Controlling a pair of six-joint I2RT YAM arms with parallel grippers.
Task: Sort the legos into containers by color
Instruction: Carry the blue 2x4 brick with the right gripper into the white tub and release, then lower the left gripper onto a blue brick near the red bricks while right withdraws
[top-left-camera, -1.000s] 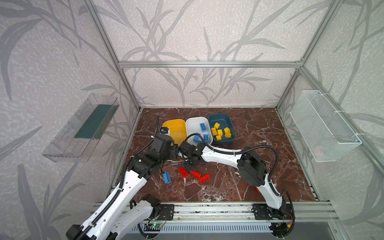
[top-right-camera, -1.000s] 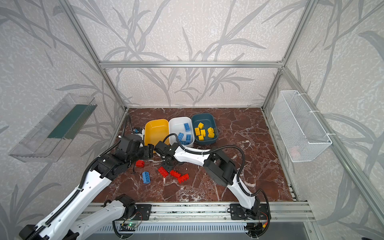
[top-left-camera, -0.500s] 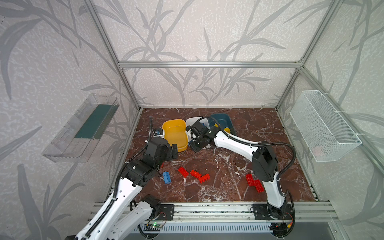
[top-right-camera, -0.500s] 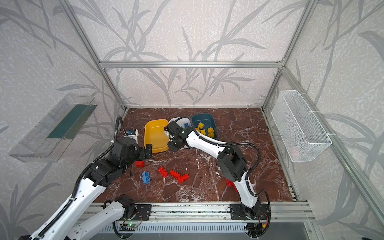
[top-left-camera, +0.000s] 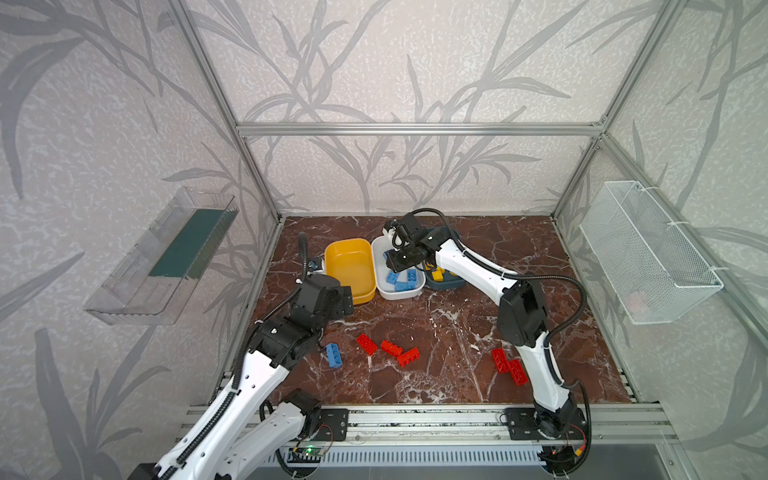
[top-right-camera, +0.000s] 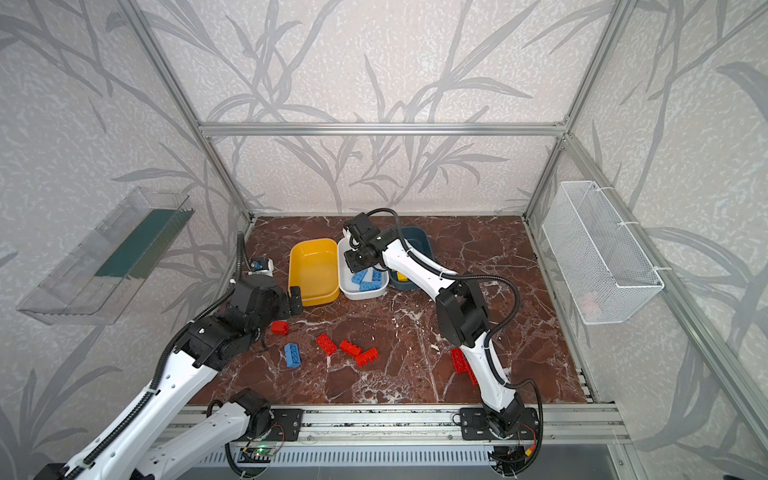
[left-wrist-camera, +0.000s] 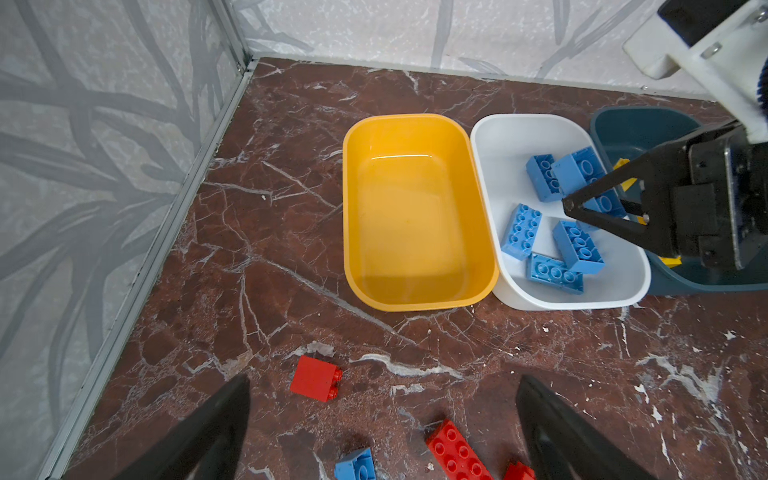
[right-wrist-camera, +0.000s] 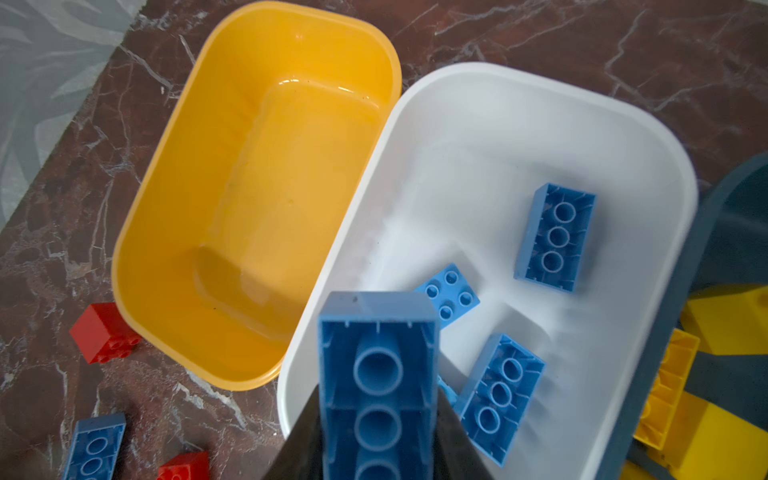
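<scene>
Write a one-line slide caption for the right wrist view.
The right gripper holds a blue brick over the white tub, beside the empty yellow tub.

Teal tub (top-left-camera: 451, 284), just beside the white tub (top-left-camera: 397, 294): largely hidden under the right arm (top-left-camera: 469, 264) in both top views; yellow bricks (top-left-camera: 436, 274) inside too covered to count.
Right wrist view: blue brick (right-wrist-camera: 376, 365) over the white tub runs off the frame edge.
Two red bricks (top-right-camera: 458, 358), well apart from the white tub, sit partly behind the right arm.
Pinkish item (top-left-camera: 635, 300) in the wire basket (top-left-camera: 648, 249): unidentifiable.
</scene>
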